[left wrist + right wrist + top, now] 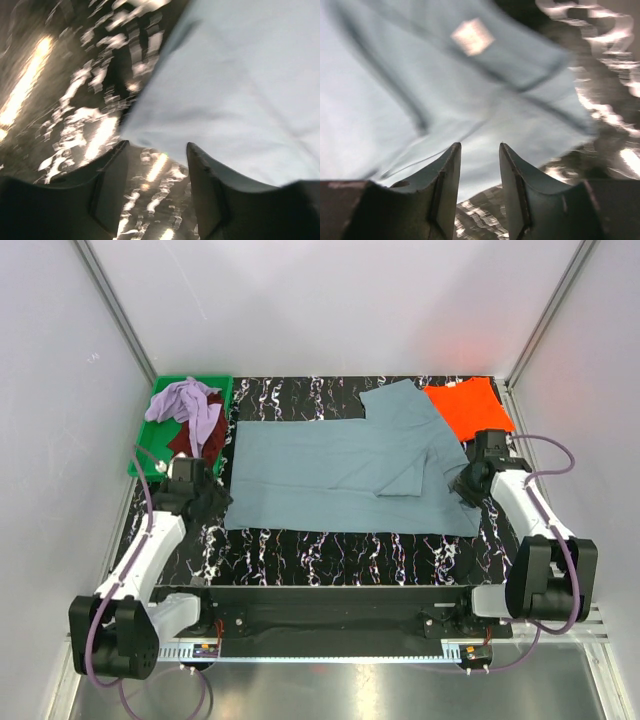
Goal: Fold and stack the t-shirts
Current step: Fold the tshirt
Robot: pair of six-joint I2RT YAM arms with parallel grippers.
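Note:
A dusty blue-grey t-shirt [340,475] lies spread flat on the black marbled table, one sleeve folded inward at the right. A bright orange t-shirt [468,406] lies folded at the back right. Lavender [188,402] and dark maroon t-shirts [205,436] are heaped in the green tray. My left gripper [157,147] is open just off the blue-grey shirt's [240,85] left corner, with only table between its fingers. Over the right edge of that shirt [445,95], my right gripper [480,147] is open and empty.
The green plastic tray [150,445] stands at the back left, beside my left arm. White walls close in the table on three sides. The black marbled table top [330,550] shows in front of the spread shirt.

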